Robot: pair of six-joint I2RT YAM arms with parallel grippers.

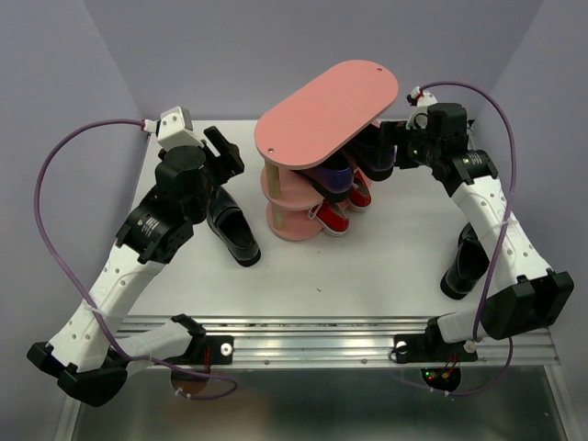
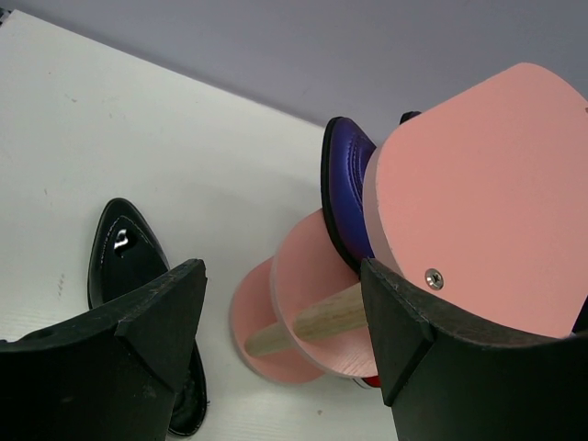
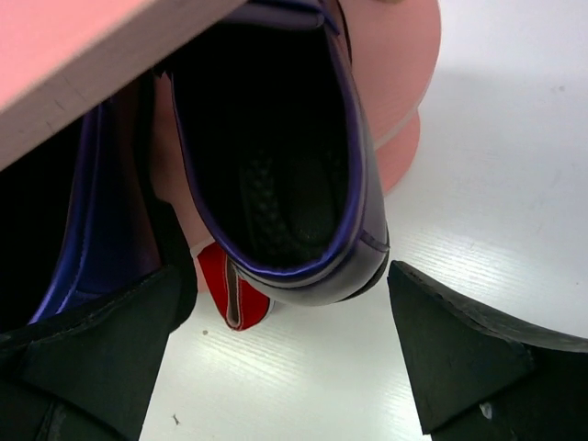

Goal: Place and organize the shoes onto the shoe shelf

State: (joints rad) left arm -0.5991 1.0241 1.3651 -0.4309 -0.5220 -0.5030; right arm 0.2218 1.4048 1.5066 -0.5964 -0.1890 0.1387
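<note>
The pink shoe shelf [image 1: 326, 101] stands mid-table. Two glossy purple shoes [image 1: 333, 177] lie on its middle tier and two red sneakers [image 1: 334, 219] on the bottom tier. One black loafer [image 1: 234, 230] lies on the table left of the shelf, the other [image 1: 464, 266] at the right beside my right arm. My right gripper [image 1: 390, 152] is open at the shelf's right end. In the right wrist view the gripper [image 3: 285, 367] has a purple shoe's heel [image 3: 285, 165] just ahead of its spread jaws, untouched. My left gripper [image 1: 223, 156] is open and empty above the left loafer [image 2: 124, 257], facing the shelf [image 2: 478, 193].
The shelf's top board [image 1: 358, 78] carries nothing and overhangs the lower tiers. Grey walls close the table's back and sides. Purple cables loop off both arms. A red sneaker heel [image 3: 230, 294] shows under the purple shoe.
</note>
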